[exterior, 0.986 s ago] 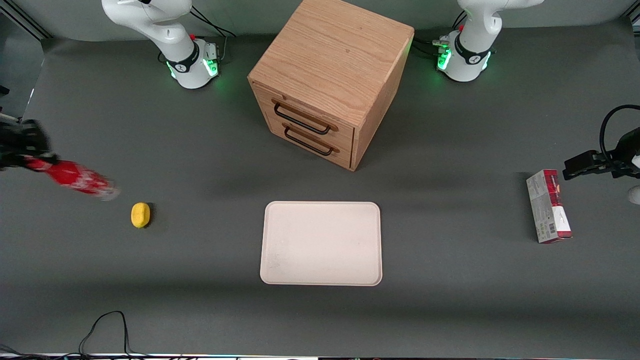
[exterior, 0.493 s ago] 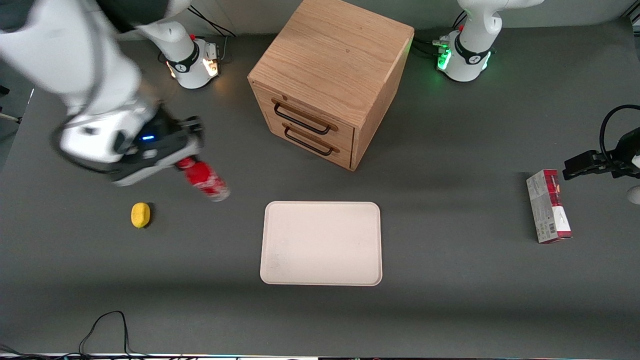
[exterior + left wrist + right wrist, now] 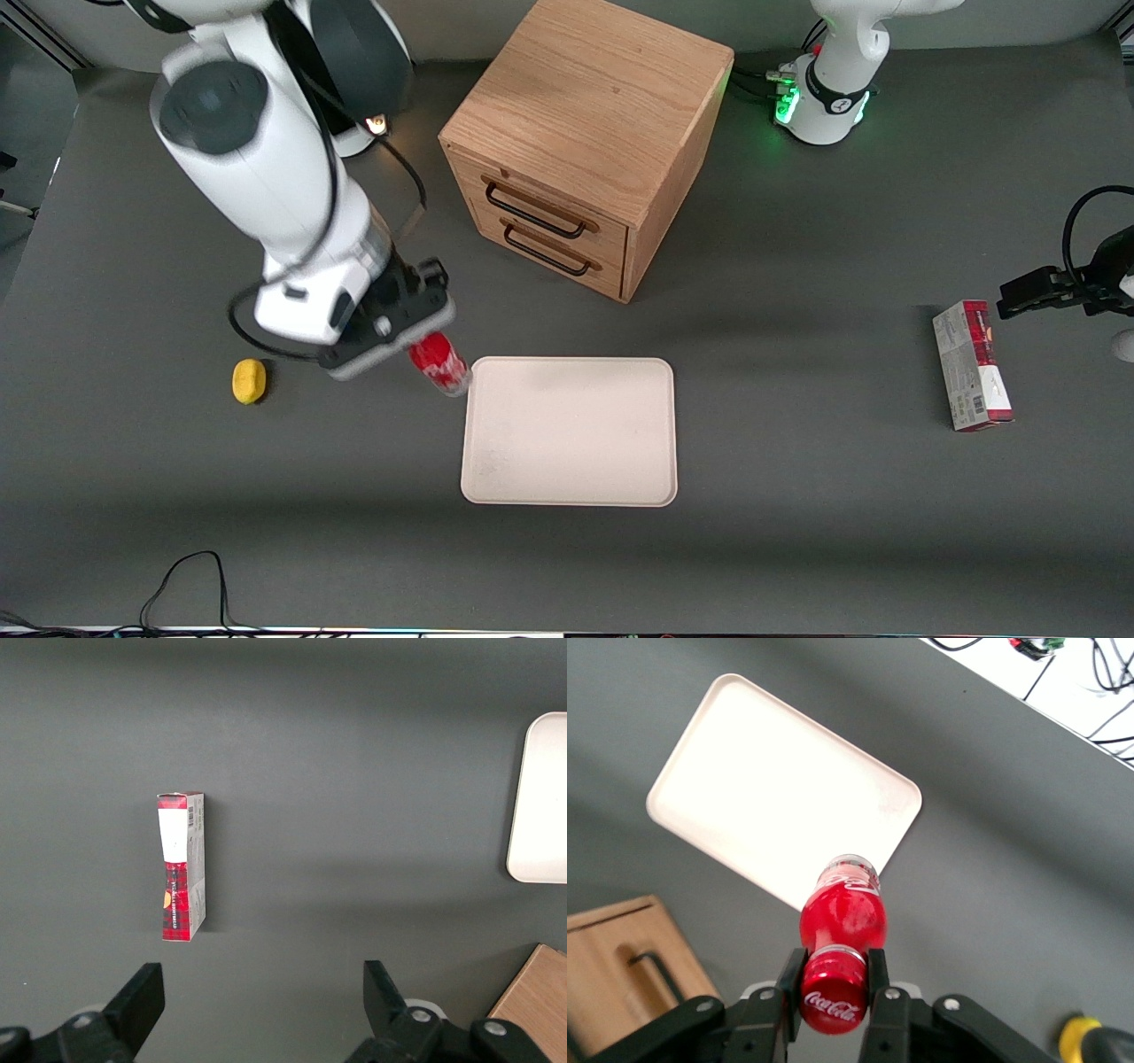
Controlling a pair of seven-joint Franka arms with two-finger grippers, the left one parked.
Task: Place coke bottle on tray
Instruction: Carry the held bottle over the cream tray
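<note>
My right gripper (image 3: 416,341) is shut on the red cap of the coke bottle (image 3: 440,365) and holds it in the air, base down. The bottle hangs just beside the tray's (image 3: 569,461) corner nearest the working arm and the cabinet. In the right wrist view the gripper (image 3: 833,979) clamps the cap, the bottle (image 3: 842,912) points down, and its clear base hangs over the rim of the cream-white tray (image 3: 762,806).
A wooden drawer cabinet (image 3: 585,133) with two drawers stands farther from the front camera than the tray. A yellow lemon (image 3: 249,381) lies toward the working arm's end. A red-and-grey carton (image 3: 972,365) lies toward the parked arm's end and shows in the left wrist view (image 3: 182,866).
My right arm has carried the coke bottle from the working arm's end of the table, past the lemon, up to the tray's corner. The bottle has stayed nearly upright.
</note>
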